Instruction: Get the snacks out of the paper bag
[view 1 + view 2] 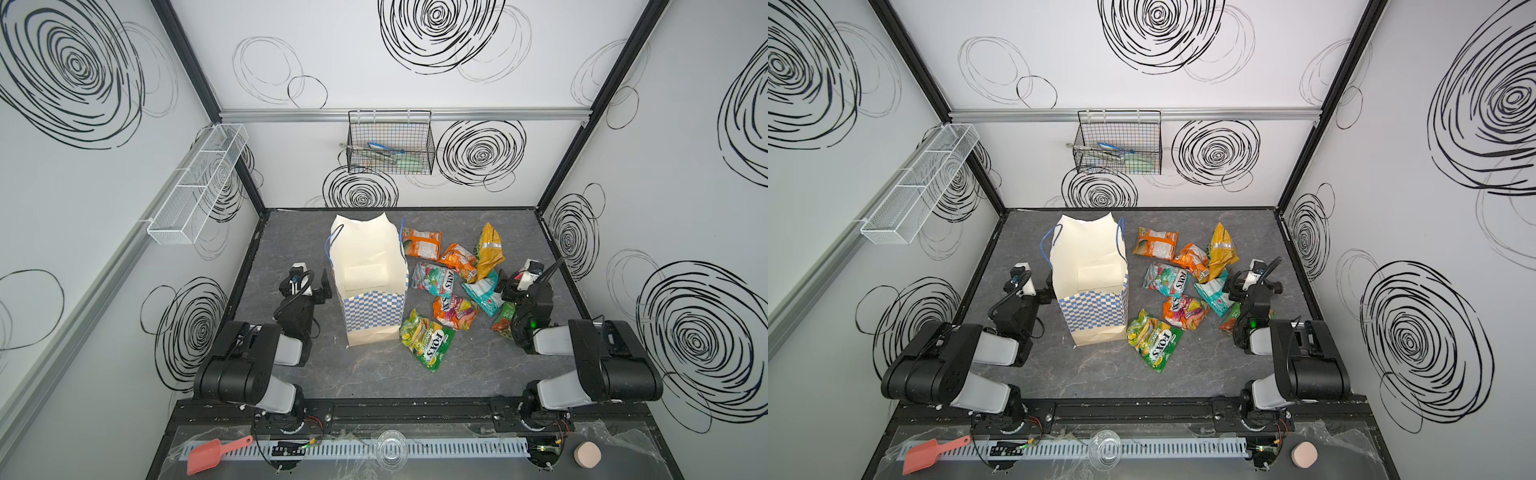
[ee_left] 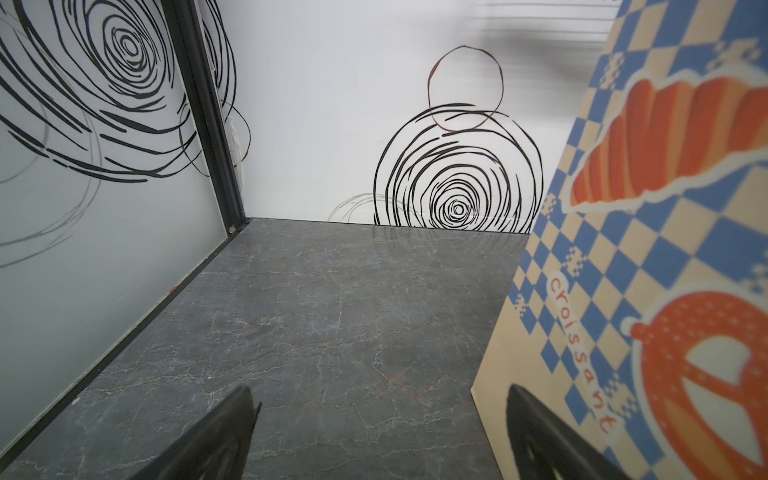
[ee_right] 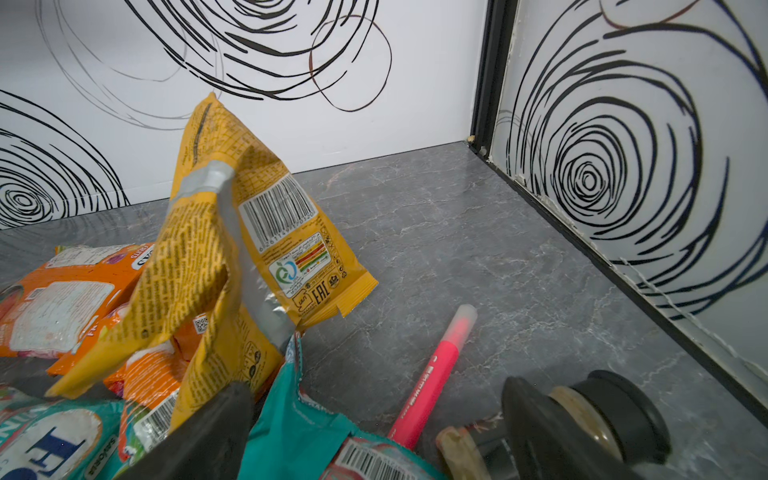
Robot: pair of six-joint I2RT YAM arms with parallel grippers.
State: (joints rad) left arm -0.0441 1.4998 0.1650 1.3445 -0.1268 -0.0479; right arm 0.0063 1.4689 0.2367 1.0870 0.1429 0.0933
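The paper bag [image 1: 372,309] looks empty; the snacks [image 1: 432,280] lie beside it on the tabletop [image 1: 374,374]. Both jaws stand open, holding nothing. Unloading seems finished; next, probably just backing away.

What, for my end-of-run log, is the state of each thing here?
paper bag: upright, open, nothing visible inside
snacks: out of the bag, lying beside it
left pincer: open, empty
right pincer: open, empty
pink marker: capped, lying flat

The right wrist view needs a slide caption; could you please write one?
Open right jaws near the yellow snack packet, pink marker and dark jar.
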